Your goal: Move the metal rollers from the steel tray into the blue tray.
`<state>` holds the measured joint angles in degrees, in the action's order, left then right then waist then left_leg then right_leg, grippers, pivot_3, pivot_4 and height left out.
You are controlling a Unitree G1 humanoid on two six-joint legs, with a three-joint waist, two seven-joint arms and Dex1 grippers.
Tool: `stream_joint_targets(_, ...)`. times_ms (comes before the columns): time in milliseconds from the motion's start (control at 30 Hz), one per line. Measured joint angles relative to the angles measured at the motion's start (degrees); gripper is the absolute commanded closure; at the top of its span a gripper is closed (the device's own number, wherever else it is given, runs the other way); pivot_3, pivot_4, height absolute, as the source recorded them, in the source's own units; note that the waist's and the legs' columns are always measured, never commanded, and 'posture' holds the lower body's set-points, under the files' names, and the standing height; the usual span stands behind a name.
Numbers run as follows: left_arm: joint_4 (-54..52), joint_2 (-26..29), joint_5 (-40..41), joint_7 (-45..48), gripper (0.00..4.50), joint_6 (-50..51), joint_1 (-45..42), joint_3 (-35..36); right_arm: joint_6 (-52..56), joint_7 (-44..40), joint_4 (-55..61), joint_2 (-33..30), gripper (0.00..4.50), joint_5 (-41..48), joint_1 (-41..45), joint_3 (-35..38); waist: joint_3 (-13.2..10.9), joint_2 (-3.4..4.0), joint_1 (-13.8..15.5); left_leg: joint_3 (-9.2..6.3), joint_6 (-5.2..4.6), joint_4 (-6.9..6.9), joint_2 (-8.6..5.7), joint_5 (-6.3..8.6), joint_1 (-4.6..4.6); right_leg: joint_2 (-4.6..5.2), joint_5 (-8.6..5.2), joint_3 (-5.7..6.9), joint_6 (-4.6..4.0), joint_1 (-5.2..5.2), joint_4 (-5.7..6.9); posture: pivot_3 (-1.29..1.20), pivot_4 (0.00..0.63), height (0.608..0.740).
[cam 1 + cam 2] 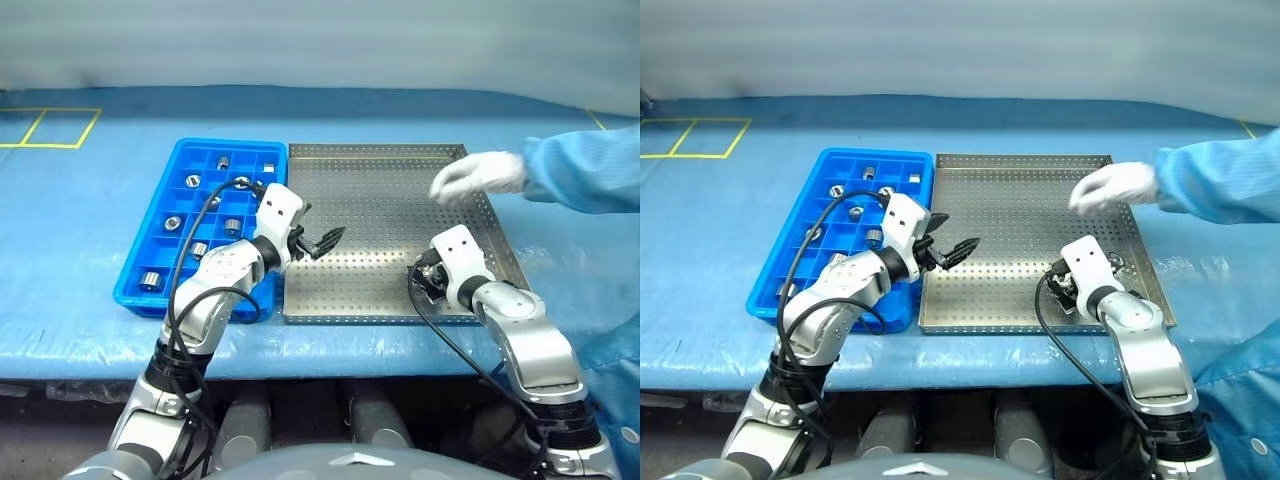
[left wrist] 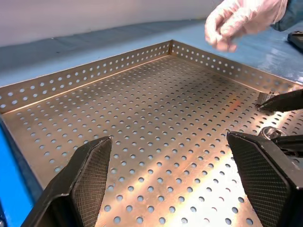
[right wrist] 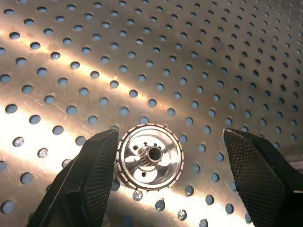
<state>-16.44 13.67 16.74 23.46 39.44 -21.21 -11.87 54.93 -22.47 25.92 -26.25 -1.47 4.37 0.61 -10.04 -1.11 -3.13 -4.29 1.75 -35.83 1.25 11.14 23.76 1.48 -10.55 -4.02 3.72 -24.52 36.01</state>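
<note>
A metal roller (image 3: 150, 156) lies flat on the steel tray (image 1: 380, 200), hole facing up, between the two fingers of the right pincer (image 3: 165, 179). It sits close against one finger (image 3: 90, 179), touching it or nearly so, with a wide gap to the other. The right pincer stands open and grips nothing; it hangs over the tray's near right corner.

The left pincer (image 1: 318, 243) is wide open and empty, reaching over the left part of the steel tray just past the edge of the blue tray (image 1: 150, 295). Several more rollers (image 1: 172, 222) sit in separate compartments of the blue tray, which lies touching the steel tray's left side on the blue surface (image 1: 90, 200).

A person's gloved hand (image 1: 480, 176) hovers over the far right part of the steel tray.
</note>
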Motion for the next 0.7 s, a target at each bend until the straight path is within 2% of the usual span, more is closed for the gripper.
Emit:
stream_joint_targets(167, 0.28, 0.22, -0.35, 0.63, 0.26, 0.00, 0.01, 0.02, 0.33, 1.25, -0.01, 0.95, 0.77, 0.86, -0.16, 0.30, 0.00, 0.00, -0.68, 0.01, 0.00, -0.08, 0.00, 0.00, 0.00, 0.00, 0.03, -0.03, 0.05, 0.02, 0.00, -0.04, 0.150, 0.740)
stream_joint_targets(700, 0.23, 1.49, -0.43, -0.17, 0.26, 0.03, 1.62, 1.12, 0.01, 2.33, -2.37, 1.20, 0.77, 2.34, 2.15, -0.24, 0.00, 0.00, -0.33, 0.00, -0.02, -0.06, -0.02, 0.01, 0.01, 0.00, 0.05, -0.05, 0.08, 0.02, 0.00, 0.02, 0.150, 0.740)
